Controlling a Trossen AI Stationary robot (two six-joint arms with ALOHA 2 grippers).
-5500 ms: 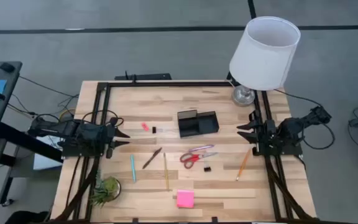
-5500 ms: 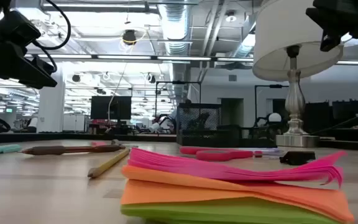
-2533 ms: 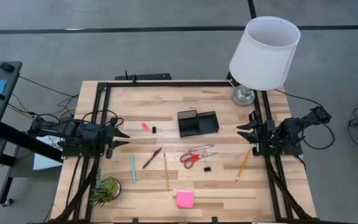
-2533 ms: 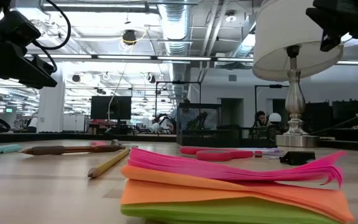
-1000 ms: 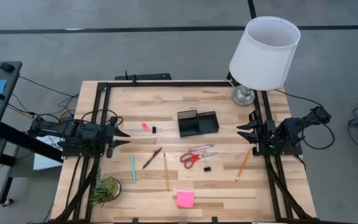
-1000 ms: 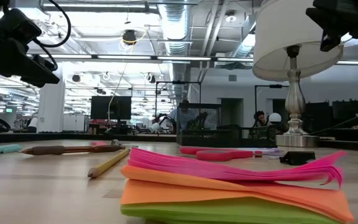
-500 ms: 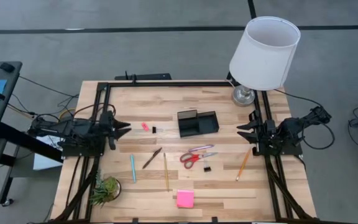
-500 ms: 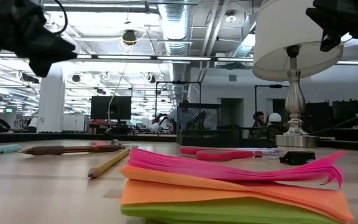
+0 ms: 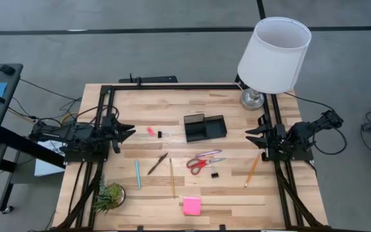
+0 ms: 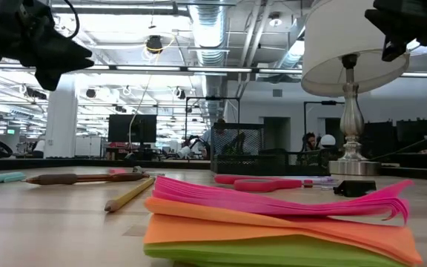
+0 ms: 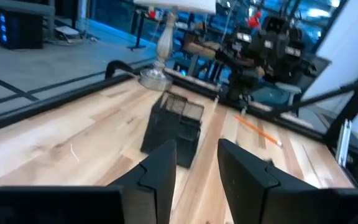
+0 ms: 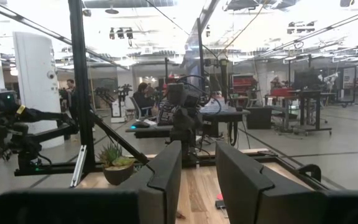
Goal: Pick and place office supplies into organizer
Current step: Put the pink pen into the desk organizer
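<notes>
The black organizer (image 9: 205,127) stands on the wooden table, toward the far side of its middle. Around it lie red-handled scissors (image 9: 203,161), a pink sticky-note pad (image 9: 192,205), a teal pen (image 9: 137,174), a dark pen (image 9: 158,164), a yellow pencil (image 9: 171,177), an orange pencil (image 9: 252,169), a black binder clip (image 9: 215,174) and a pink eraser (image 9: 151,131). My left gripper (image 9: 127,132) hovers open at the table's left edge, pointing level across the table at the organizer (image 11: 173,127). My right gripper (image 9: 252,136) hovers open at the right edge. Nothing is between either pair of fingers.
A white-shaded lamp (image 9: 274,55) stands at the far right corner, its shade overhanging the table. A small green plant (image 9: 110,196) sits at the near left. A black frame (image 9: 172,86) runs along the table's left, far and right edges. Bare wood lies between the items.
My left gripper has risen a little and shifted toward the table's far edge, tipping up to level and rolling about its pointing line. Its fingers keep the same gap. No object on the table has moved.
</notes>
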